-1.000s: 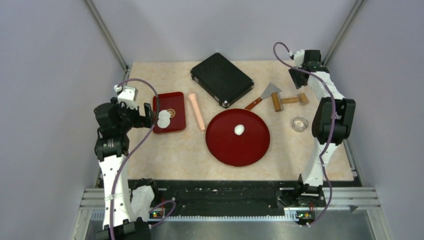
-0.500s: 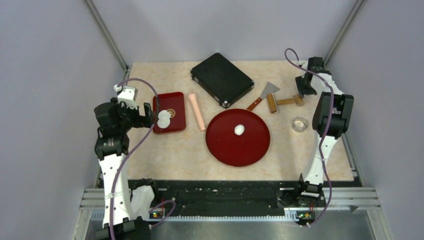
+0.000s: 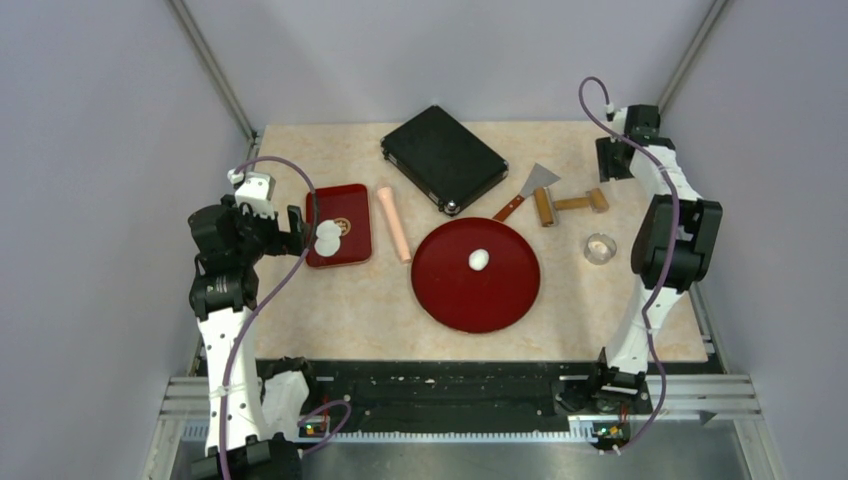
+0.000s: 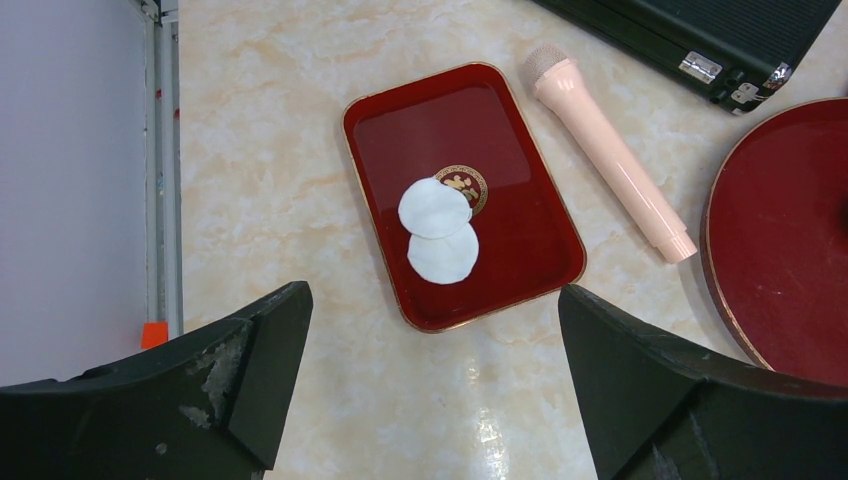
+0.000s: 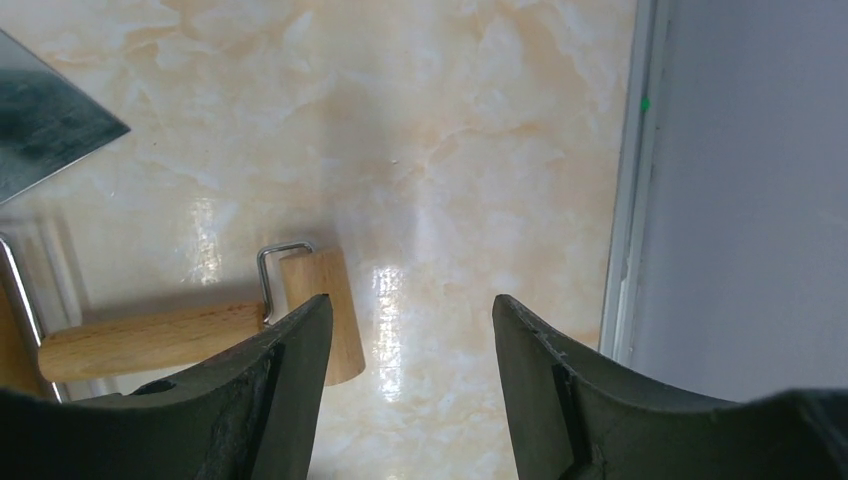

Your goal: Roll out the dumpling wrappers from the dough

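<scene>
The dough (image 3: 479, 260) is a small white ball on the round red plate (image 3: 460, 300). Two dumpling wrappers (image 3: 327, 237), overlapping white discs, lie on the small red tray (image 3: 352, 200). They also show in the left wrist view (image 4: 437, 228). My left gripper (image 3: 297, 228) hovers just left of the tray, open and empty (image 4: 432, 296). My right gripper (image 3: 613, 165) is open and empty (image 5: 410, 300) above the table at the far right. It is just right of the wooden roller (image 3: 570, 203), whose end shows by its left finger (image 5: 318, 315).
A pink microphone (image 3: 394, 222) lies between tray and plate. A black case (image 3: 444, 158) sits at the back. A metal scraper (image 3: 530, 188) lies left of the wooden roller. A clear ring cutter (image 3: 600, 248) stands right of the plate. The table's right rail (image 5: 628, 200) is close.
My right arm swung right and came down toward the wooden roller's right end. The roller has shifted slightly left. The left arm has not moved.
</scene>
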Controlling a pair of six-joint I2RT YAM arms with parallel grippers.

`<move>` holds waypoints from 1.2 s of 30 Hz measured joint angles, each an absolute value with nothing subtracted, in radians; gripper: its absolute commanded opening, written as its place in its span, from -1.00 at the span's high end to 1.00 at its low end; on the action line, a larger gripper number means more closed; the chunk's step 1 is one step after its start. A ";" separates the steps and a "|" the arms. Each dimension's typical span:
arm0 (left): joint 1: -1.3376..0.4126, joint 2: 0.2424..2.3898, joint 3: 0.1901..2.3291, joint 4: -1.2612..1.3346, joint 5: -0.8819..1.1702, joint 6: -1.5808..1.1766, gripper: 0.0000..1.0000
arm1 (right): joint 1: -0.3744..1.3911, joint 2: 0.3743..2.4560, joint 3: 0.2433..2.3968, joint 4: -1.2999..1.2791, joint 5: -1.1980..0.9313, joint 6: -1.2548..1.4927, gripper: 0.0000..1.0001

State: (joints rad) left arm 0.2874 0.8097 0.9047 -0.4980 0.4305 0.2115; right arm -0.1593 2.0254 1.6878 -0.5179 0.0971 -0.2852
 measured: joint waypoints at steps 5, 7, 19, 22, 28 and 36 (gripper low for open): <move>0.288 0.807 0.905 -0.498 0.431 0.212 -0.98 | -0.159 2.041 1.675 -0.550 0.050 -0.286 -0.13; 0.288 0.805 0.905 -0.498 0.431 0.212 -0.98 | -0.159 2.057 1.675 -0.563 0.038 -0.286 -0.07; 0.294 0.794 0.905 -0.498 0.438 0.212 -0.98 | -0.159 2.178 1.700 -0.651 -0.041 -0.276 0.08; 0.294 0.794 0.905 -0.498 0.439 0.212 -0.98 | -0.159 2.193 1.724 -0.671 -0.060 -0.270 0.52; 0.295 0.793 0.905 -0.498 0.448 0.211 -0.98 | -0.159 2.200 1.742 -0.685 -0.075 -0.259 1.00; 0.287 0.817 0.933 -0.508 0.480 0.207 -0.98 | -0.150 2.056 1.620 -0.644 -0.072 -0.260 1.00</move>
State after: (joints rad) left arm 0.2867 0.8169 0.9329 -0.5079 0.4801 0.2073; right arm -0.1501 2.0556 1.6196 -0.6437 -0.0723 -0.2604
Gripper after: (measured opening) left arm 0.990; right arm 0.287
